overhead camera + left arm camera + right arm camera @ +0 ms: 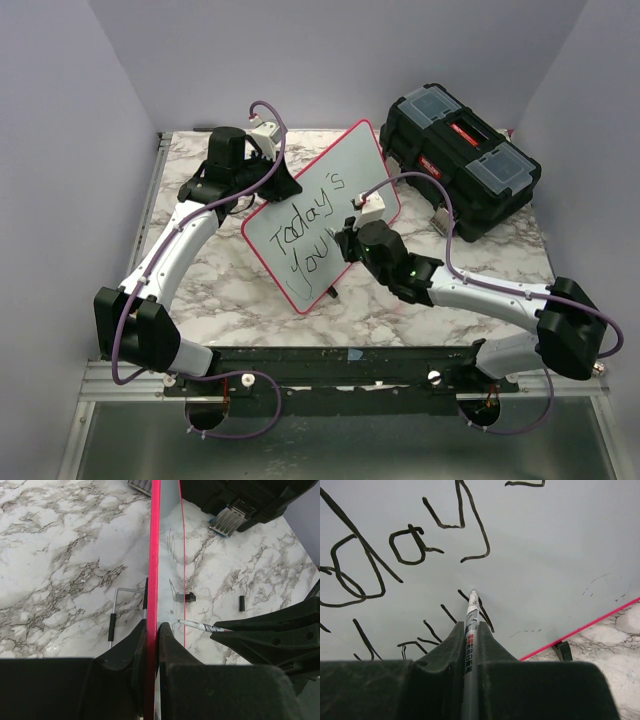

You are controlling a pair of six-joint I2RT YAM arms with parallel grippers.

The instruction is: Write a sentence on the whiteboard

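First, from the top camera, the whiteboard stands tipped up near the middle of the table, turned at a slant. It has a white face, a thin red rim and round corners. The sentence is written in black, in two lines: "Today's" on top and "You" under it. What comes after "You" is hidden behind the right tool. The left tool is at the board's upper left edge. A black toolbox with red labels sits just beside the board, at the back right. The table looks like white marble with grey veins, and plain pale purple walls close it in on three sides. Next, from the left wrist camera, the board is seen from its edge, as a bright red strip. The left tool is clenched on that rim, with one finger on each side. A bent wire with a black sleeve lies on the marble on the left of the board. The right tool reaches in from the right. Last, from the right wrist camera, the right tool is clamped on a grey marker. Its tip touches the white face just under the letters "day", at a short black stroke. The red rim cuts across the lower right corner, and marble shows past it.
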